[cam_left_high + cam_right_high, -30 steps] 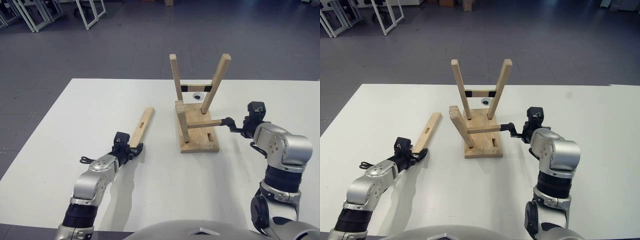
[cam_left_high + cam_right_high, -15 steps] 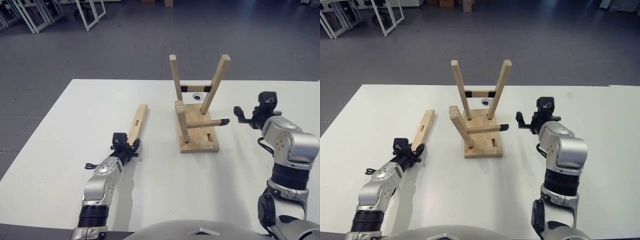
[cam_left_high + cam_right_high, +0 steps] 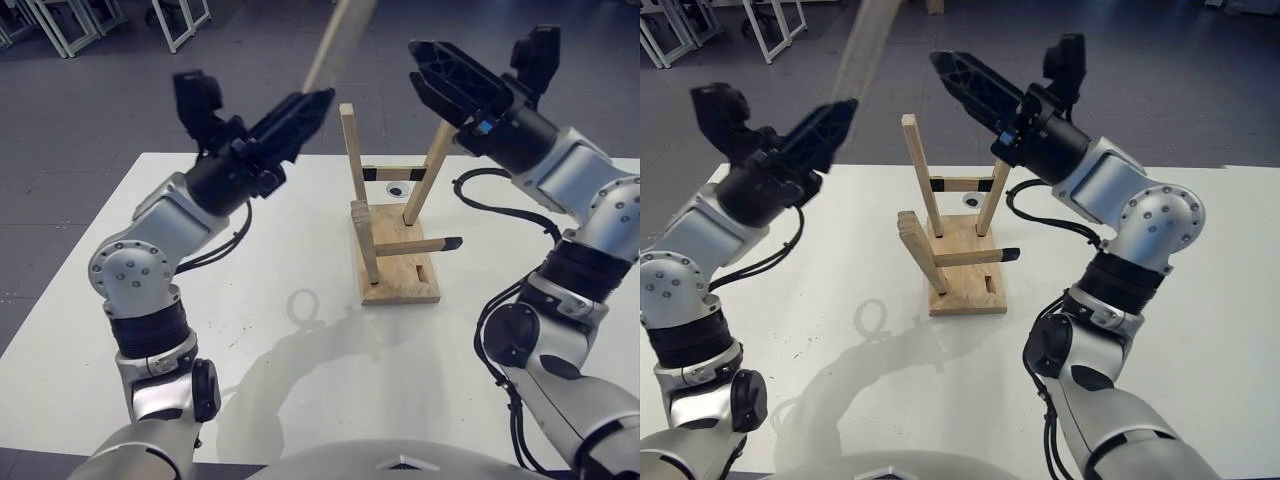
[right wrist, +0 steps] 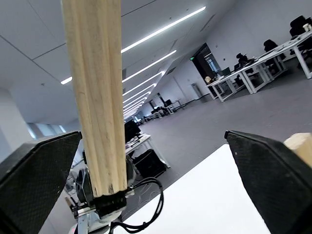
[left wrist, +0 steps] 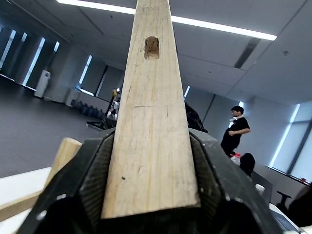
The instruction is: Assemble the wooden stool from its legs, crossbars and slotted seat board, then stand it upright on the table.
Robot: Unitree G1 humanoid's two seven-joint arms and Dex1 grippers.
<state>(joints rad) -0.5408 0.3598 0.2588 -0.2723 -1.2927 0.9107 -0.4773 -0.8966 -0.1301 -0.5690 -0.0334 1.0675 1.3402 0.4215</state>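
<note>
With the left gripper [image 3: 318, 102] raised above the table [image 3: 300, 240] and clamped on 1 leg [image 5: 153, 97] pointing upward, the right gripper [image 3: 416, 66] hangs wide open, empty, above the inverted stool [image 3: 398, 278], 3 legs fitted.

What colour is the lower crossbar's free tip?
Black; the crossbar tip shows best in the left eye view.

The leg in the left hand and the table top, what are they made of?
Leg: pale wood, seemingly unvarnished; grain lines and a cut slot show.
Table: smooth white top, perhaps laminate; matte, carrying soft shadows.
</note>
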